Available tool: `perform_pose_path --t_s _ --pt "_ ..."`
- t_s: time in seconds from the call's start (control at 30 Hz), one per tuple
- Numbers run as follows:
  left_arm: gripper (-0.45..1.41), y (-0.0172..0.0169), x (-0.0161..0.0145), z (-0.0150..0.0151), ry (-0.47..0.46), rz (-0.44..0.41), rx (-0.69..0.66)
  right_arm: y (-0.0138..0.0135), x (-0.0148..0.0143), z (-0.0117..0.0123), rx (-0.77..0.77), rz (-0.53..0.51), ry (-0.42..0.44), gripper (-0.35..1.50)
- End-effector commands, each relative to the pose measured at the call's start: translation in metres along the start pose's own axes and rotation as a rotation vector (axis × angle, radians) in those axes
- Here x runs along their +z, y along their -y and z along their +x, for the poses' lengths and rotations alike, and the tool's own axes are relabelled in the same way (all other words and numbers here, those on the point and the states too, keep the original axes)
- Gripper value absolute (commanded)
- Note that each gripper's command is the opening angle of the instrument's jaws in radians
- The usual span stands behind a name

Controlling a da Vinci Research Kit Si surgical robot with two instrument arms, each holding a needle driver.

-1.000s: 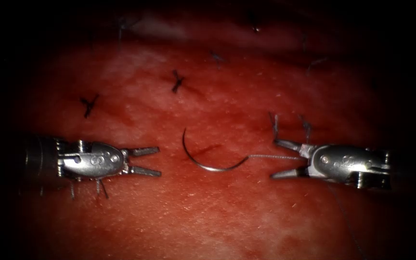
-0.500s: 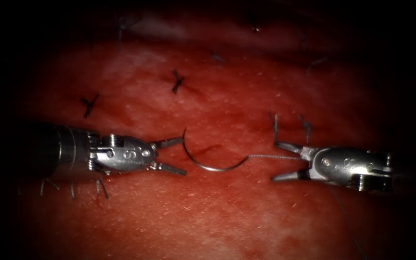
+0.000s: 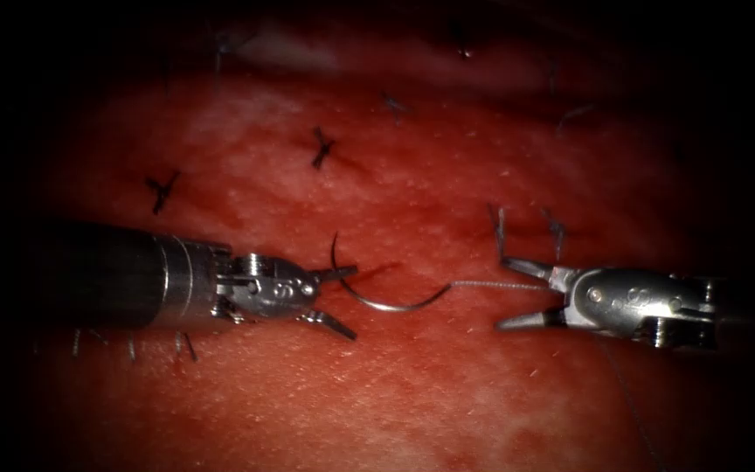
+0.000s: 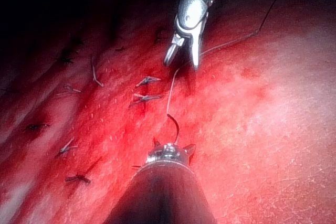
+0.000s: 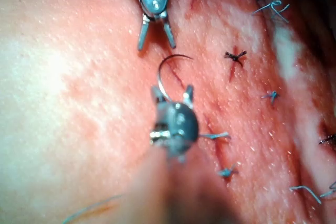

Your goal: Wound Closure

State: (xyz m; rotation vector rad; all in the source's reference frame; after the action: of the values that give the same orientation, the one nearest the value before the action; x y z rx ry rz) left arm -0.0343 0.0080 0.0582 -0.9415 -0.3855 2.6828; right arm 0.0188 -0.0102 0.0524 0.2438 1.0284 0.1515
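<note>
endoscope: above-front, wide | wrist views: close along shafts | shared: needle (image 3: 377, 293) on tissue (image 3: 412, 393)

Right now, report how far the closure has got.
Done: several knotted stitches sit in the tissue. In hand: nothing; the left pincer and right pincer are both open, and the needle lies loose on the tissue between them, its thread trailing toward the right pincer. Left: the needle is not yet grasped.

Dark, unlit surround beyond a bright central pool of light
</note>
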Motion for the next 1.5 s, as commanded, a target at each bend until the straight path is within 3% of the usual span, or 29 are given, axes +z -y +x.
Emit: perform_pose_path --t_s 0.03,0.3,0.4,0.57,0.83,1.03,1.1,1.17,1.3,1.33,1.4,1.47,1.5 --pt "0.53 0.0004 0.0010 -0.0001 0.008 -0.007 0.006 -0.0001 0.0010 0.0000 -0.001 0.002 0.000 0.76" --pt "0.51 0.0013 0.0029 -0.0012 0.040 -0.048 0.027 0.0000 0.0013 0.0002 -0.001 -0.001 0.000 0.78" --pt "0.28 0.0011 0.0037 -0.0013 0.041 -0.082 0.074 0.0000 0.0013 0.0003 0.000 -0.001 0.000 0.78" --pt "0.18 0.0008 0.0049 -0.0011 0.048 -0.108 0.122 0.0000 0.0015 0.0003 0.000 -0.002 0.000 0.78" --pt "0.16 0.0009 0.0065 -0.0016 0.092 -0.154 0.155 0.0002 0.0018 0.0006 0.001 -0.005 0.001 0.84" --pt "-0.38 0.0009 0.0065 -0.0016 0.110 -0.133 0.074 0.0002 0.0020 0.0007 0.007 -0.006 0.001 0.84" --pt "-0.45 0.0010 0.0064 -0.0016 0.126 -0.109 0.046 0.0002 0.0020 0.0007 0.019 -0.005 0.001 0.81" --pt "-0.45 0.0011 0.0063 -0.0015 0.138 -0.089 0.035 0.0002 0.0020 0.0008 0.044 -0.005 0.002 0.71" --pt "-0.45 0.0008 0.0058 -0.0013 0.132 -0.013 0.028 0.0000 0.0023 0.0010 0.148 -0.009 0.002 0.24" --pt "-0.45 0.0004 0.0055 -0.0011 0.129 0.031 0.020 -0.0002 0.0026 0.0013 0.230 -0.031 -0.028 0.05" --pt "-0.45 0.0000 0.0049 -0.0006 0.114 0.081 -0.007 -0.0002 0.0031 0.0015 0.339 -0.050 -0.059 0.04" --pt "-0.45 -0.0004 0.0043 0.0001 0.086 0.135 -0.008 0.0003 0.0038 0.0016 0.637 -0.043 -0.080 -0.23" --pt "-0.45 -0.0006 0.0040 0.0004 0.073 0.159 -0.003 0.0004 0.0040 0.0016 0.661 -0.048 -0.095 -0.35"
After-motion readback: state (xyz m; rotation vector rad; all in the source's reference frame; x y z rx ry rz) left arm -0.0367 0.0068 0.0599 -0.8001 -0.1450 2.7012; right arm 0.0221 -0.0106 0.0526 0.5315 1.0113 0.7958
